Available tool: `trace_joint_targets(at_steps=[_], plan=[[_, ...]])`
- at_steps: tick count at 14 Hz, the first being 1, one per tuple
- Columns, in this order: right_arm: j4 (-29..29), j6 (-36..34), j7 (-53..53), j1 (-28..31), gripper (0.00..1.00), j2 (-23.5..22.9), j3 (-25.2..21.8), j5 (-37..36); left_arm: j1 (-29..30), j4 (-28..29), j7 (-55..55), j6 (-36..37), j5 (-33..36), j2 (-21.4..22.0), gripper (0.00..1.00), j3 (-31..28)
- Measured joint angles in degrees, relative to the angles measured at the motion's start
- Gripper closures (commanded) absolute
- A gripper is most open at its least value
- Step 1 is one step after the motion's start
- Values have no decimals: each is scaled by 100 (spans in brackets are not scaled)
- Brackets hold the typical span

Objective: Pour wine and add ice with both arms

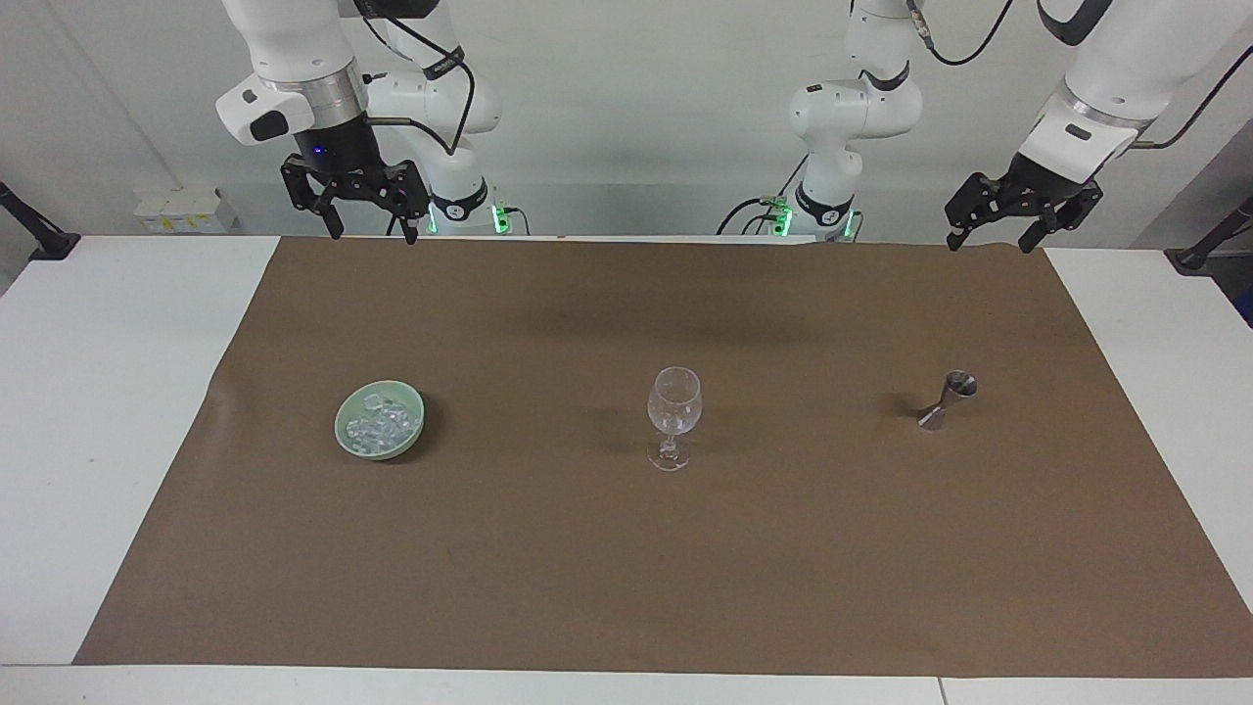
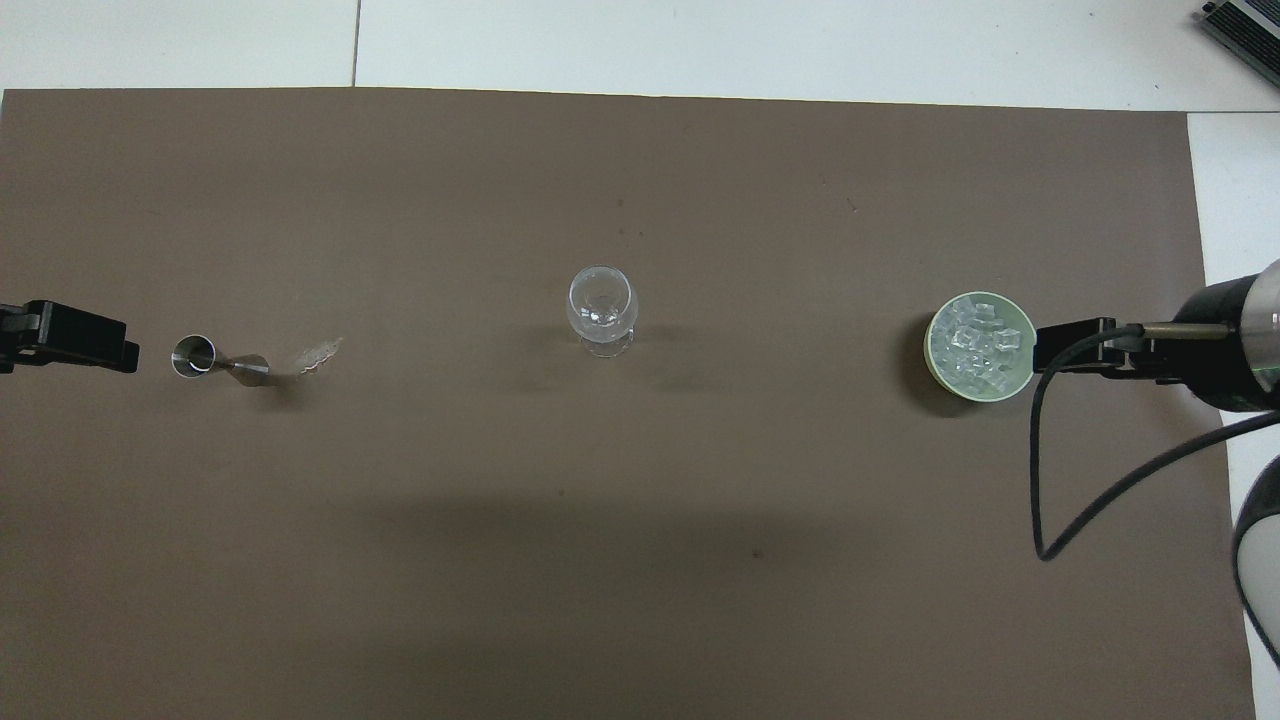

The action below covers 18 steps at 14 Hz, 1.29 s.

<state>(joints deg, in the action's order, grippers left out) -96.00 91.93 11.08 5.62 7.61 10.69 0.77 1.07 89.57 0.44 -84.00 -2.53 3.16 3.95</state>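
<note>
A clear stemmed glass (image 1: 673,416) (image 2: 603,312) stands upright mid-mat. Ice (image 1: 384,423) (image 2: 978,345), a heap of small clear cubes, fills a pale green bowl (image 1: 345,439) (image 2: 931,350) toward the right arm's end. A small metal jigger (image 1: 948,399) (image 2: 215,360) stands toward the left arm's end. No wine shows; the jigger's inside cannot be read. My right gripper (image 1: 372,233) (image 2: 1085,345) hangs open and empty high over the mat's edge by its base. My left gripper (image 1: 989,245) (image 2: 70,337) hangs open and empty over the mat's corner by the robots. Both arms wait.
A brown mat (image 1: 626,568) covers most of the white table (image 1: 108,411). A black cable (image 2: 1040,470) loops down from the right arm's wrist. Small white boxes (image 1: 181,211) sit off the table near the wall.
</note>
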Motion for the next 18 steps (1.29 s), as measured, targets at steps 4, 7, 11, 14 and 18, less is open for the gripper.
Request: trace_joint_targets(at_steps=[4, 7, 11, 14, 18], plan=[[0, 0, 0, 0, 0, 0, 0, 0, 3, 0, 17, 0, 0, 0, 0, -4], [0, 0, 0, 0, 0, -1, 0, 0, 3, 0, 18, 0, 0, 0, 0, -2], [0, 0, 0, 0, 0, -1, 0, 0, 10, 0, 10, 0, 0, 0, 0, -31], [0, 0, 0, 0, 0, -1, 0, 0, 163, 0, -147, 0, 0, 0, 0, -64], [0, 0, 0, 0, 0, -1, 0, 0, 368, 2, -747, 18, -78, 0, 0, -89]])
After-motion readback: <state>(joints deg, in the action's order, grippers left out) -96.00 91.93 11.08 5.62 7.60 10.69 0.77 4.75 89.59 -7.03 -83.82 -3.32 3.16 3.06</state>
